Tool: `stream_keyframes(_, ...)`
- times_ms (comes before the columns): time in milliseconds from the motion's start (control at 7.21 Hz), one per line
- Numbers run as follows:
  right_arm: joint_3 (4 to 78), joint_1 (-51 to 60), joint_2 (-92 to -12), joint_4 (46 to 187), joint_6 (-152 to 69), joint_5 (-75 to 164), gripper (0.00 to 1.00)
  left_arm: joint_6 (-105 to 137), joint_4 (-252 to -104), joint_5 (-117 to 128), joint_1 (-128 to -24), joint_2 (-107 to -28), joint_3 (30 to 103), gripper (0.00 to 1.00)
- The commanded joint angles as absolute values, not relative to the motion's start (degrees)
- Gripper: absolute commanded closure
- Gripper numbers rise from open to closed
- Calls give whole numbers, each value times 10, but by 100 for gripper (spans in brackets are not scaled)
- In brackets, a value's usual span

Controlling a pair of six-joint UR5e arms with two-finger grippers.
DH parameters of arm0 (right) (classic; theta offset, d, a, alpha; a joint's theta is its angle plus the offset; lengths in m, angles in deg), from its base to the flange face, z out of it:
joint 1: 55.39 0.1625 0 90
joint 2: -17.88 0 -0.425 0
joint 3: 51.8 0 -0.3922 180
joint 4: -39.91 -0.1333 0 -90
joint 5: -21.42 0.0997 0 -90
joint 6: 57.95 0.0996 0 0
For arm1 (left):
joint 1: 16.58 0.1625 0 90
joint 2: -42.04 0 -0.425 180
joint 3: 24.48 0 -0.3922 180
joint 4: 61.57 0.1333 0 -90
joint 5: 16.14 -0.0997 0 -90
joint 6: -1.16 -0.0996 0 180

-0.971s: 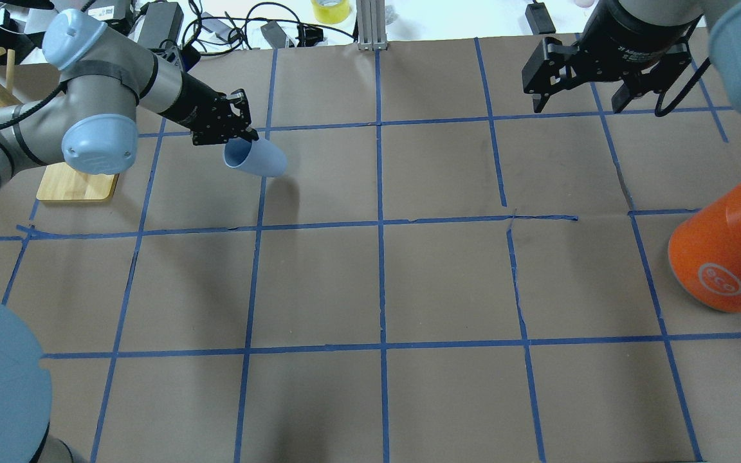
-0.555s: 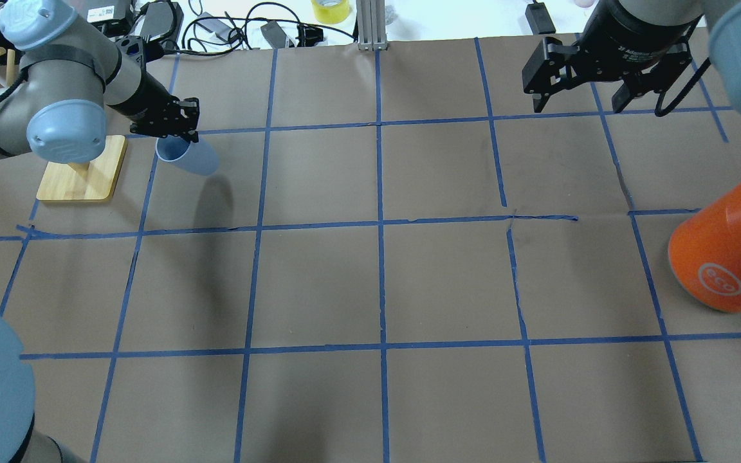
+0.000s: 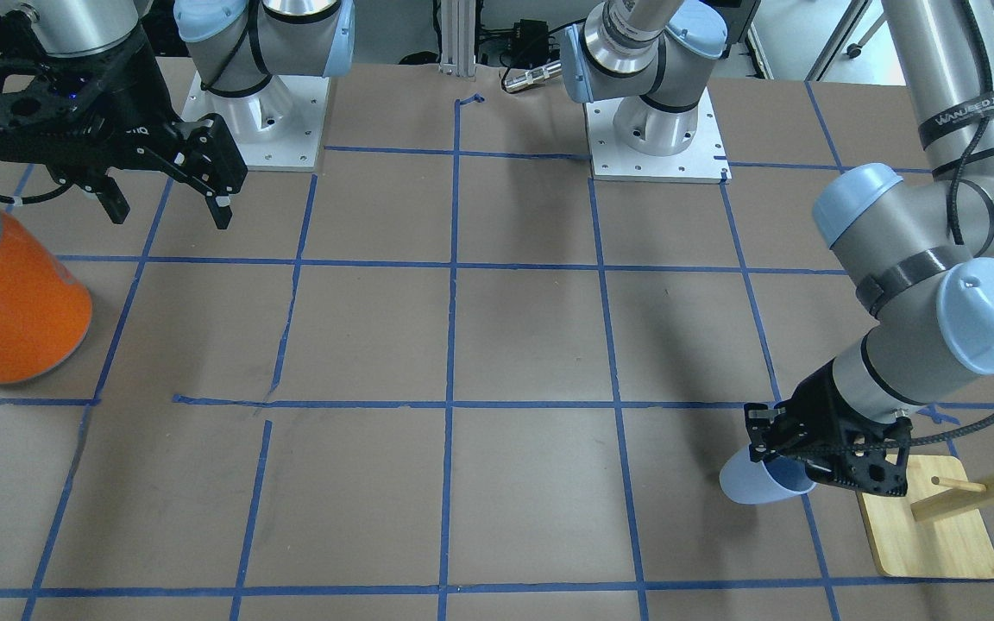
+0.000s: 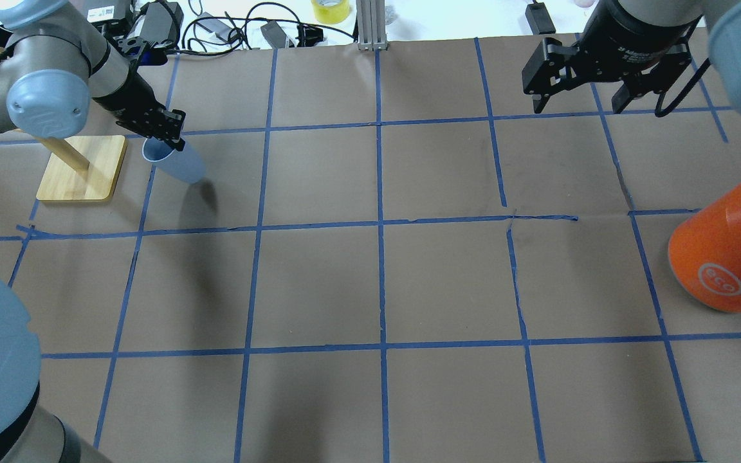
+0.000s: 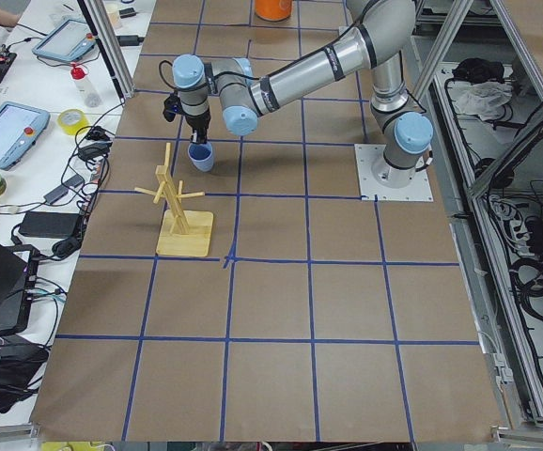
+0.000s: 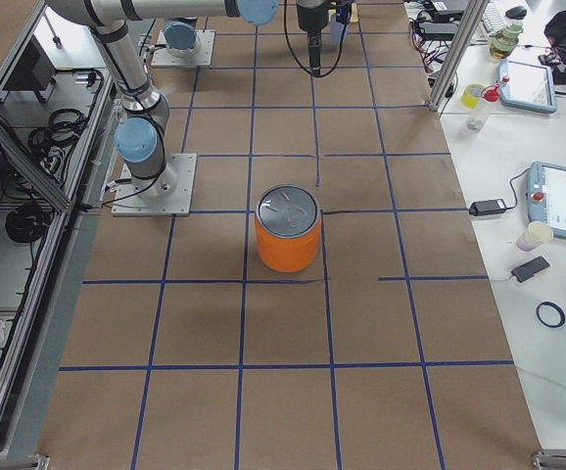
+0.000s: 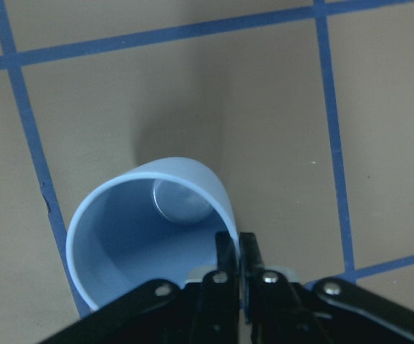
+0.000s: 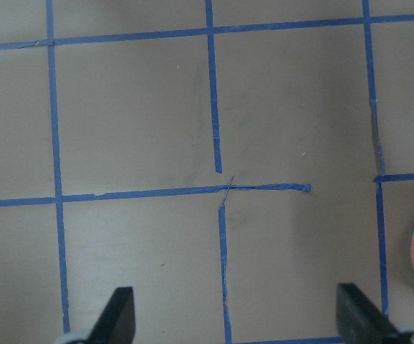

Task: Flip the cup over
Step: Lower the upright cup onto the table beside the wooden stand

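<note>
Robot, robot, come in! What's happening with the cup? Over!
Left hand shut on cup rim, cup tilted. Right hand open, empty. Wooden rack close beside cup; orange can well clear.

- Orange can [image 4: 724,257]: white circle logo on side, lower-case "eco" inside, small leaf mark beside it.
- Black strap [image 3: 971,110] round left arm's upper tube: white capitals, "WANUSED" readable, remainder cut off.
- Right hand [image 4: 581,99]: line of white print on black wrist body, too small to read.
</note>
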State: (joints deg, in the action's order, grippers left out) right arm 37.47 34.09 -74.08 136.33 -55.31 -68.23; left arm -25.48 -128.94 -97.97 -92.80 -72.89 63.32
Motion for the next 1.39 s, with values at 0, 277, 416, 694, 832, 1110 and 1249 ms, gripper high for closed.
stream_keyframes(0, 375, 341, -741, 1364, -553, -682, 0, -278, -1286, -991, -929, -735, 630, 95)
stream_keyframes(277, 375, 341, -741, 1363, -552, -682, 0, -279, -1284, -1015, -929, -748, 627, 93)
stream_keyframes(416, 375, 341, -741, 1364, -552, -682, 0, -279, -1284, -1019, -929, -748, 627, 93)
stream_keyframes(694, 375, 341, -741, 1364, -552, -682, 0, -279, -1284, -1031, -929, -749, 628, 76)
stream_keyframes(832, 375, 341, -741, 1364, -553, -682, 0, -279, -1283, -1035, -929, -749, 628, 52)
stream_keyframes(1110, 375, 341, -741, 1363, -553, -682, 0, -260, -1283, -1029, -929, -748, 630, 19)
stream_keyframes(1249, 375, 341, -741, 1364, -553, -682, 0, -256, -1284, -1027, -929, -739, 630, 8)
